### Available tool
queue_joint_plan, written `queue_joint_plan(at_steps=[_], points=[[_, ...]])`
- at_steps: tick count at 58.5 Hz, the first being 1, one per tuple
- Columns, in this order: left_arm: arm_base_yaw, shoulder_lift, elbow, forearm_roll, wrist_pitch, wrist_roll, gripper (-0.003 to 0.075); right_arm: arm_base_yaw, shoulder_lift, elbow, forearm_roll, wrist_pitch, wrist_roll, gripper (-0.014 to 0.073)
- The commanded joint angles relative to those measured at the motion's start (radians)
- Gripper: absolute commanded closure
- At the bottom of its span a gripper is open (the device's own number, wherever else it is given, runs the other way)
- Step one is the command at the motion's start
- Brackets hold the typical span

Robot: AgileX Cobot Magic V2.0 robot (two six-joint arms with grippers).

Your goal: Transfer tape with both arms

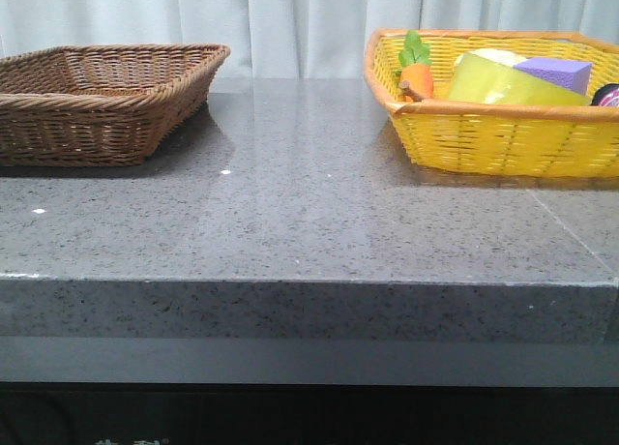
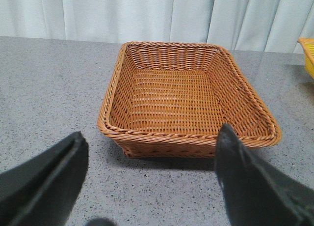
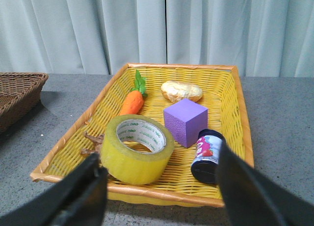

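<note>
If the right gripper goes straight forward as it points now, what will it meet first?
Probably the near rim of the yellow basket, then the tape just behind it. The right gripper has its jaws open; depth is uncertain.

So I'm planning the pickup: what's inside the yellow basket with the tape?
The yellow basket holds the tape, a toy carrot, a purple block, a gold-wrapped lump and a dark jar. Anything under the roll is hidden.

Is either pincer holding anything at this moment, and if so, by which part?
Nothing is held. The left pincer is open over the table before the brown basket; the right pincer is open, short of the tape.
</note>
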Motion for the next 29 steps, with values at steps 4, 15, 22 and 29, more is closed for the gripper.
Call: queue_joint_plan(at_steps=[4, 15, 22, 29], points=[[0.001, 0.011, -0.035, -0.002, -0.075, -0.011, 0.0139, -0.001, 0.019, -0.037, -0.001, -0.082, -0.01, 0.0014], [0.001, 0.011, -0.035, -0.002, -0.075, -0.011, 0.0139, -0.001, 0.206, -0.145, -0.001, -0.004, -0.01, 0.0013], [0.001, 0.011, -0.035, -0.002, -0.075, -0.011, 0.0139, -0.001, 0.39, -0.285, 0.003, 0.122, -0.01, 0.0013], [0.001, 0.011, -0.035, -0.002, -0.075, -0.011, 0.0142, -0.001, 0.575, -0.429, 0.009, 0.213, -0.01, 0.0013]])
